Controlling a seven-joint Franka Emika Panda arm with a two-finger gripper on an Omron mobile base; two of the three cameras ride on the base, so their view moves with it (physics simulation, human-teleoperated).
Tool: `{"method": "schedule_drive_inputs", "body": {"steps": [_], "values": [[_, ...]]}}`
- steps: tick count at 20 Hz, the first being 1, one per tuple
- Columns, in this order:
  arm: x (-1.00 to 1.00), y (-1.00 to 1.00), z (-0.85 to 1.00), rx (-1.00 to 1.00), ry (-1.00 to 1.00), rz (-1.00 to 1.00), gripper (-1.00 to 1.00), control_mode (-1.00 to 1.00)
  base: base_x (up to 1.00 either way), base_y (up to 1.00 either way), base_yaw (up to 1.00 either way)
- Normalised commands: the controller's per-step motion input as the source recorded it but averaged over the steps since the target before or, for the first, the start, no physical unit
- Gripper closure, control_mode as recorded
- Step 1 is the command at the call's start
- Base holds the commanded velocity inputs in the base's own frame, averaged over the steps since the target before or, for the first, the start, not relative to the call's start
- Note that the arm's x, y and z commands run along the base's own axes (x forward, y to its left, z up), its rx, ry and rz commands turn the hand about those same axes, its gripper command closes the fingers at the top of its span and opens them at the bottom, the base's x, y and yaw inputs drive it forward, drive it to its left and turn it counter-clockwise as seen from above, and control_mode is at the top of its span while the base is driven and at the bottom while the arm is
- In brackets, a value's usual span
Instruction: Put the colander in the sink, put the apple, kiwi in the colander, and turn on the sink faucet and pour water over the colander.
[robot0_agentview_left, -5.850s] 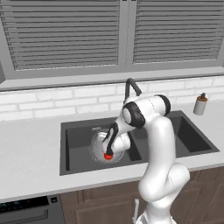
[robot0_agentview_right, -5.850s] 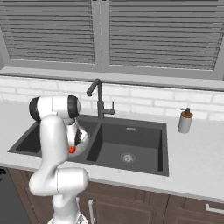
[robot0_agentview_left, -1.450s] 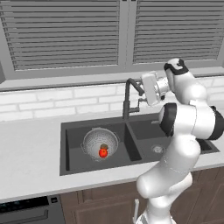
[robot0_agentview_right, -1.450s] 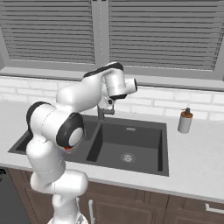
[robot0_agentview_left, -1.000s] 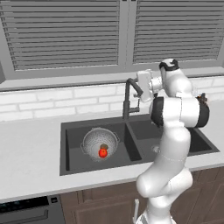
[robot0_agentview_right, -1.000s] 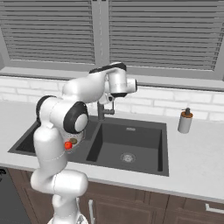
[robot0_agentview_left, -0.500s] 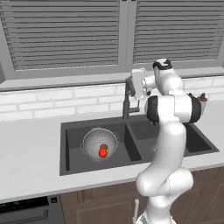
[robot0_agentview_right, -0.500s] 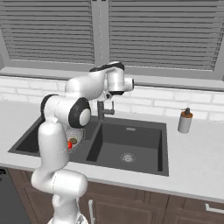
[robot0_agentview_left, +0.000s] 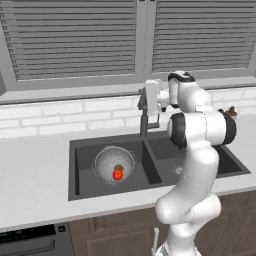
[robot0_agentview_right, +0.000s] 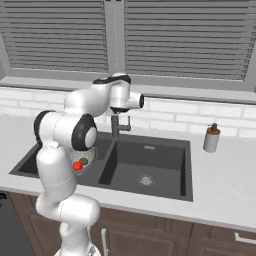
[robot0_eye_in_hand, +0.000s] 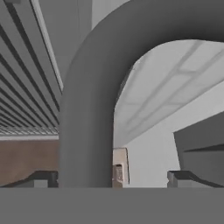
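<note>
The colander (robot0_agentview_left: 107, 159) sits in the left basin of the dark sink (robot0_agentview_left: 74, 150). In it lie the red apple (robot0_agentview_left: 117, 174) and, just behind it, the brown kiwi (robot0_agentview_left: 119, 167). From the right base view the apple (robot0_agentview_right: 77, 166) and kiwi (robot0_agentview_right: 84, 161) peek out beside my arm. My gripper (robot0_agentview_left: 143, 100) is up at the top bend of the sink faucet (robot0_agentview_left: 144, 124). In the hand view the faucet's curved neck (robot0_eye_in_hand: 87, 109) passes between my open fingertips (robot0_eye_in_hand: 43, 177), closer to the left one, with a gap on the right.
A small soap bottle (robot0_agentview_right: 212, 138) stands on the counter right of the sink. The right basin (robot0_agentview_right: 146, 165) holds only its drain. A window sill and blinds run close behind the faucet (robot0_agentview_right: 116, 126). White counter stretches left of the sink.
My hand has swung left to the faucet's top bend. The jaws stayed wide. Colander and fruit have not moved.
</note>
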Motion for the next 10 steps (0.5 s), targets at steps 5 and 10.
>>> {"method": "schedule_drive_inputs", "body": {"steps": [5, 10], "values": [[-0.01, 1.00, -0.26, -0.04, -0.09, -0.48, -1.00, -1.00, 0.00, 0.00, 0.00], [0.07, 0.95, -0.25, -0.07, -0.01, -0.47, -1.00, -1.00, 0.00, 0.00, 0.00]]}}
